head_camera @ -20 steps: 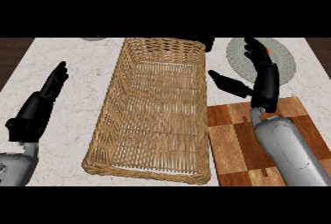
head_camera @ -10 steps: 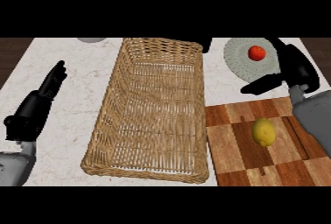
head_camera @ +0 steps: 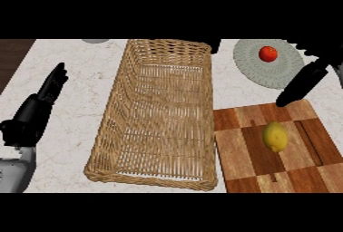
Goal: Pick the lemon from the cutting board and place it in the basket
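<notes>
Yellow lemon on cutting board | both hands released | no lettering

Head view — probably steeply downward

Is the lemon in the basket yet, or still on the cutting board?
Still on the cutting board: the lemon lies there untouched. No lemon in the basket.

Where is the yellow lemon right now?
In the head view the lemon lies on the wooden cutting board at the lower right, just right of the wicker basket, below the plate.
</notes>
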### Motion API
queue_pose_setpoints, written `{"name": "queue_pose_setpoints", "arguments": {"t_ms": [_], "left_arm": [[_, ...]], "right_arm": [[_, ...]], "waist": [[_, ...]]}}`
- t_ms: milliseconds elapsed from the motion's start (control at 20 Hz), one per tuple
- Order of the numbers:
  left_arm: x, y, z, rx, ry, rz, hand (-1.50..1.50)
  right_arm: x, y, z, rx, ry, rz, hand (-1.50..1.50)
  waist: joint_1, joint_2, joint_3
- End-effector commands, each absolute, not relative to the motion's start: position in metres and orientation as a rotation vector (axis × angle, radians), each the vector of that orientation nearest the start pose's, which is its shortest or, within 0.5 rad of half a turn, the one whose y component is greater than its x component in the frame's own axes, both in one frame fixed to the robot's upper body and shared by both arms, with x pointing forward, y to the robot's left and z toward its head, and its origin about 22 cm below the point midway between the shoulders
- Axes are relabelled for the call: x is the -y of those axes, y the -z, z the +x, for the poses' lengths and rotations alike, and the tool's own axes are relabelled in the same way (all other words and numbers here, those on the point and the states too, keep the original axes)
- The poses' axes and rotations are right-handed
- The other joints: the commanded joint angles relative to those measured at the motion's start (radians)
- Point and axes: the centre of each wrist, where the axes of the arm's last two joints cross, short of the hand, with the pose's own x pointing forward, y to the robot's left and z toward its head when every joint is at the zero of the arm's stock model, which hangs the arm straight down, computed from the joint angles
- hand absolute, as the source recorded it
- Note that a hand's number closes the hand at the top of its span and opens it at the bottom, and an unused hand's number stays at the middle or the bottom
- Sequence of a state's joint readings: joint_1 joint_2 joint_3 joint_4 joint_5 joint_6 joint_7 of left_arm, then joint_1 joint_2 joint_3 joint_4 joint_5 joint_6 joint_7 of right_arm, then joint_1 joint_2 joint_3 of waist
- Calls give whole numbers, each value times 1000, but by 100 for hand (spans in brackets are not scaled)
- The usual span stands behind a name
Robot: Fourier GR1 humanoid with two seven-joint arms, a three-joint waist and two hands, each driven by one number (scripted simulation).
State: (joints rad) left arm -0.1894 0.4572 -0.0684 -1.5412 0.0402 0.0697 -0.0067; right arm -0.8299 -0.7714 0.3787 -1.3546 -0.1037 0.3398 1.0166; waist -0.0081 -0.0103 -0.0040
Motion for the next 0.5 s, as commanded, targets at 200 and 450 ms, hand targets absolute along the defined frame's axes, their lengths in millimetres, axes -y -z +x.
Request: {"name": "queue_pose_setpoints", "arguments": {"t_ms": [200,450], "left_arm": [[-293,-74,288,1707,374,317,0],[-293,-67,283,1720,383,285,0]], "right_arm": [[259,-221,353,618,-932,-673,-150],[270,-215,353,604,-938,-671,-150]], "waist": [[-3,6,3],[7,9,3]]}}
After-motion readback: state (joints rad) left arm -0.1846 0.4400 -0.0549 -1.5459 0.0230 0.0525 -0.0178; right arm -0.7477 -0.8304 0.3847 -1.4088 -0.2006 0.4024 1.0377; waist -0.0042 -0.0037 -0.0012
